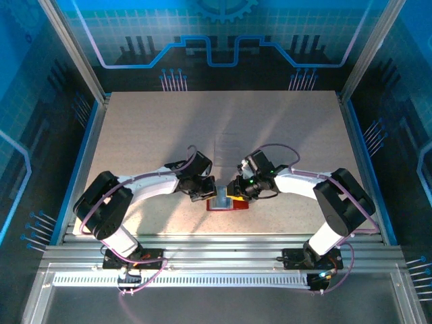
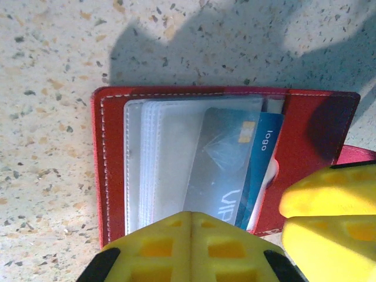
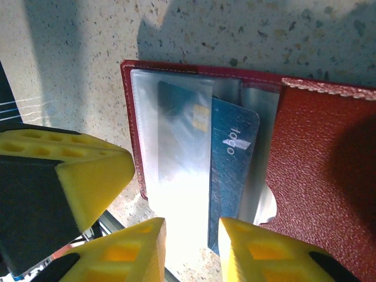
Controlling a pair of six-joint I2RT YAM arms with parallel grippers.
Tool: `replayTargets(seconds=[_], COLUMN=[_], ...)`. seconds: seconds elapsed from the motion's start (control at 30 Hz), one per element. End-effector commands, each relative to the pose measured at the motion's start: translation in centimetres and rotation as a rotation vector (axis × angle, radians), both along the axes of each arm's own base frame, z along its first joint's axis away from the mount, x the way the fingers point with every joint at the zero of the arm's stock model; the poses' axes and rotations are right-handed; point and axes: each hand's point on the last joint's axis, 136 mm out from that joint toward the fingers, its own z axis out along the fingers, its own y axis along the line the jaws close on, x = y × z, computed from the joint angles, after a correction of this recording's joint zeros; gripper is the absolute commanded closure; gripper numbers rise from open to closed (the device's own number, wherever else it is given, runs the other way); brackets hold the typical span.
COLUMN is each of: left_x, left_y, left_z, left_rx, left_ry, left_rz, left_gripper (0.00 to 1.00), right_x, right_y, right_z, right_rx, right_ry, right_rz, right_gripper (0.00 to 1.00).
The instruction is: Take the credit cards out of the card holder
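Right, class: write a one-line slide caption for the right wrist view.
Open red card holder, blue card poking from its clear sleeves, right end effector open around the sleeves' near edge.

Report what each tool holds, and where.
The left tool is shut at the card holder's edge; whether it pinches anything cannot be told. The right tool is open at the blue card's end, gripping nothing yet.

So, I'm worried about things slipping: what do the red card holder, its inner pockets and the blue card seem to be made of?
The card holder looks like grained leather or imitation, matte, with pale stitching. Its inner pockets seem thin clear plastic film: see-through and glaring. The blue card looks like stiff glossy plastic, faintly scuffed.
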Motion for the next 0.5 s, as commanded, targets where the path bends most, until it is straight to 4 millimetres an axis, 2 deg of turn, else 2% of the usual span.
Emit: replayTargets(seconds=[0.0, 0.13, 0.47], left_x=[-0.5, -1.0, -1.7], left_y=[0.2, 0.3, 1.0], left_z=[0.1, -0.9, -1.9], left_rx=[0.028, 0.038, 0.082], left_ry=[0.013, 0.046, 0.073], left_rz=[-0.033, -0.04, -0.057], left_gripper=[0.98, 0.99, 1.0], right_x=[-0.2, -0.2, -0.2], right_y=[-0.6, -0.7, -0.9], right_z=[-1.2, -1.7, -2.6], right_rx=[-0.016, -0.015, 0.01], right_ry=[0.017, 0.021, 0.026], right_rz=[-0.005, -0.007, -0.021], right_gripper=[0.72, 0.72, 0.75])
